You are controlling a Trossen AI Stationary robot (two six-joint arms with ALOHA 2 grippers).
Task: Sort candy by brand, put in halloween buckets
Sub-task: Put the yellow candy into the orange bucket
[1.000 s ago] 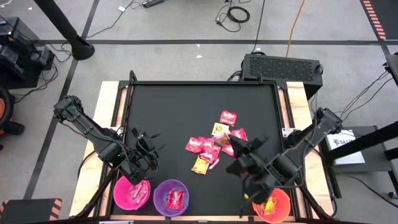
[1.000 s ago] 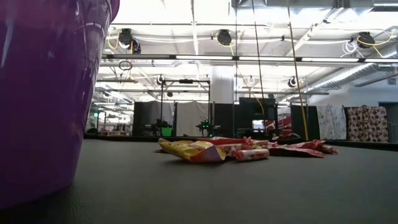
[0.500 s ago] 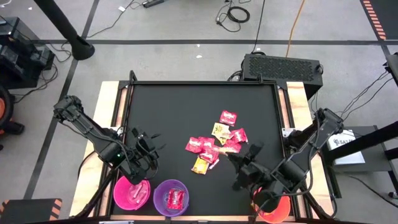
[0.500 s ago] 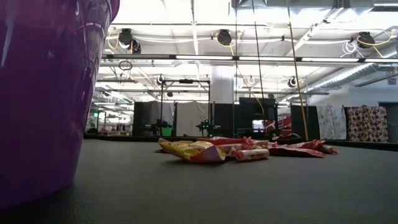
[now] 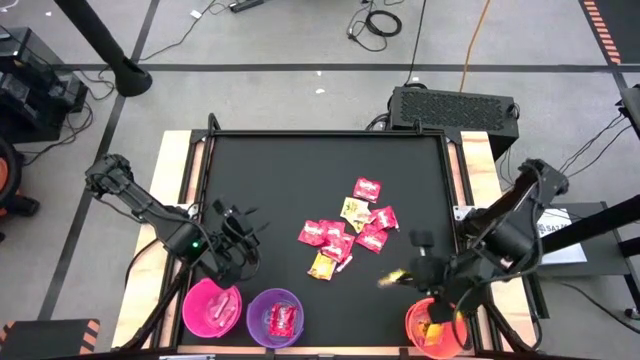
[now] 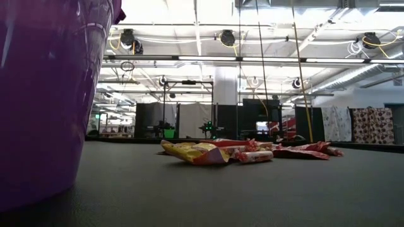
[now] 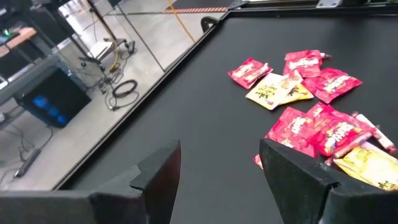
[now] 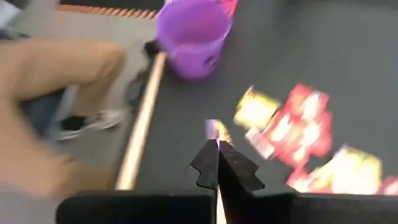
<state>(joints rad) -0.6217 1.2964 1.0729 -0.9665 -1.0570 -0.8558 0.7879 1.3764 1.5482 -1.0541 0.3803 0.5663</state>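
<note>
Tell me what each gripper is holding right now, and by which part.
The right gripper is shut on a yellow candy packet, apparently pinching one thin edge. The left gripper is open and holds nothing.

Left gripper [image 5: 238,243] fingers spread; right gripper [image 8: 217,163] fingers pressed together.

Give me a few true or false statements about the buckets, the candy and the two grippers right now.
1. The purple bucket holds red candy. True.
2. The left gripper is shut on a packet. False: its fingers stand open, holding nothing.
3. The right gripper is shut, near the orange bucket. True.
4. The candy pile lies inside the pink bucket. False: it lies loose on the black table.
</note>
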